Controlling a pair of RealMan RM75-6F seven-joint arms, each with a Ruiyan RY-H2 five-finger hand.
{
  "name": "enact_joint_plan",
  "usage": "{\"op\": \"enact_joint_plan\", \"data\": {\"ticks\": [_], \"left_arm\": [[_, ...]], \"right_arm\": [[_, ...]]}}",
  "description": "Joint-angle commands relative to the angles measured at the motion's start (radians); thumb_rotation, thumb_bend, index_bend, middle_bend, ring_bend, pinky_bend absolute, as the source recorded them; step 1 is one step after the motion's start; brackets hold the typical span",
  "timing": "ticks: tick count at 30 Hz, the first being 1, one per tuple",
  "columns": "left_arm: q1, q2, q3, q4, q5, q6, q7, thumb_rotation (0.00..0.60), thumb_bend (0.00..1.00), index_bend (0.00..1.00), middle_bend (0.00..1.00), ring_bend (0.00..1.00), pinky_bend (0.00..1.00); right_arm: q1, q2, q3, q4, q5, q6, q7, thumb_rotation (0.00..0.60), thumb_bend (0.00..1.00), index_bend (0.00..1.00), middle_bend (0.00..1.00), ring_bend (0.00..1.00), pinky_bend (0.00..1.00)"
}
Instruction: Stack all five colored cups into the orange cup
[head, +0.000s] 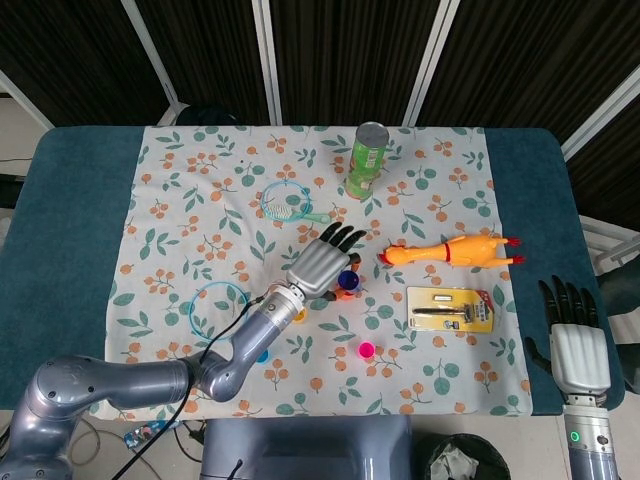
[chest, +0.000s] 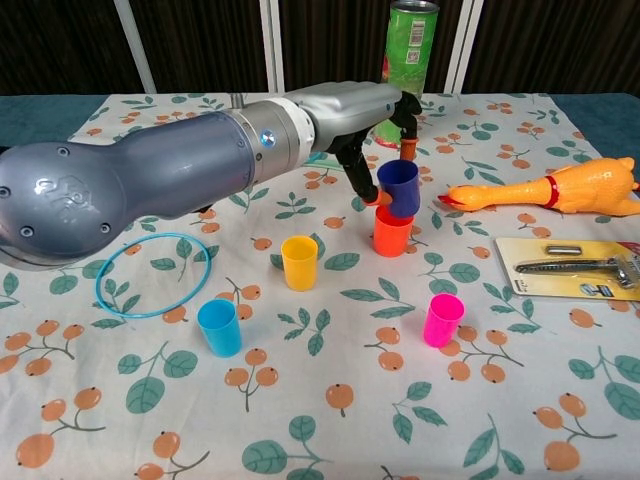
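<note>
My left hand (chest: 345, 108) pinches a dark blue cup (chest: 398, 187) between thumb and a finger. The cup's base is at the mouth of the orange cup (chest: 391, 233), slightly tilted. From the head view the left hand (head: 322, 262) covers most of the orange cup, and the dark blue cup (head: 349, 281) shows beside its palm. A yellow cup (chest: 299, 262), a light blue cup (chest: 219, 327) and a pink cup (chest: 443, 319) stand upright on the cloth nearer the front. My right hand (head: 573, 340) lies open at the table's right edge, holding nothing.
A tall green can (chest: 408, 60) stands behind the orange cup. A yellow rubber chicken (chest: 545, 190) and a carded tool pack (chest: 580, 268) lie to the right. One blue ring (chest: 150, 275) lies at the left and another (head: 285, 201) at the back.
</note>
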Motion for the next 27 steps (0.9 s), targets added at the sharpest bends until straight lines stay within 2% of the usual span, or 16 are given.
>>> {"op": "enact_joint_plan", "data": {"ticks": [1, 15, 17, 22, 27], "left_arm": [[0.000, -0.002, 0.001, 0.001, -0.001, -0.002, -0.001, 0.600, 0.24, 0.48, 0.06, 0.00, 0.00], [0.002, -0.022, 0.009, 0.035, 0.003, -0.002, 0.007, 0.600, 0.24, 0.46, 0.06, 0.00, 0.00], [0.001, -0.024, 0.008, 0.037, 0.001, -0.004, 0.011, 0.600, 0.23, 0.42, 0.05, 0.00, 0.00], [-0.003, -0.017, 0.009, 0.027, -0.014, -0.017, 0.029, 0.600, 0.14, 0.20, 0.02, 0.00, 0.00], [-0.004, -0.007, 0.011, 0.010, -0.032, -0.010, 0.064, 0.600, 0.13, 0.14, 0.02, 0.00, 0.00]], "right_arm": [[0.000, 0.000, 0.000, 0.000, 0.001, -0.001, 0.000, 0.600, 0.38, 0.00, 0.00, 0.00, 0.06], [0.002, -0.003, -0.001, -0.004, 0.009, -0.009, -0.005, 0.600, 0.38, 0.00, 0.00, 0.00, 0.06], [0.002, -0.004, -0.001, -0.005, 0.011, -0.011, -0.007, 0.600, 0.38, 0.00, 0.00, 0.00, 0.06], [0.001, -0.005, 0.001, -0.008, 0.018, -0.011, -0.014, 0.600, 0.38, 0.00, 0.00, 0.00, 0.06], [-0.001, -0.004, 0.001, -0.010, 0.019, -0.007, -0.015, 0.600, 0.38, 0.00, 0.00, 0.00, 0.06]]}}
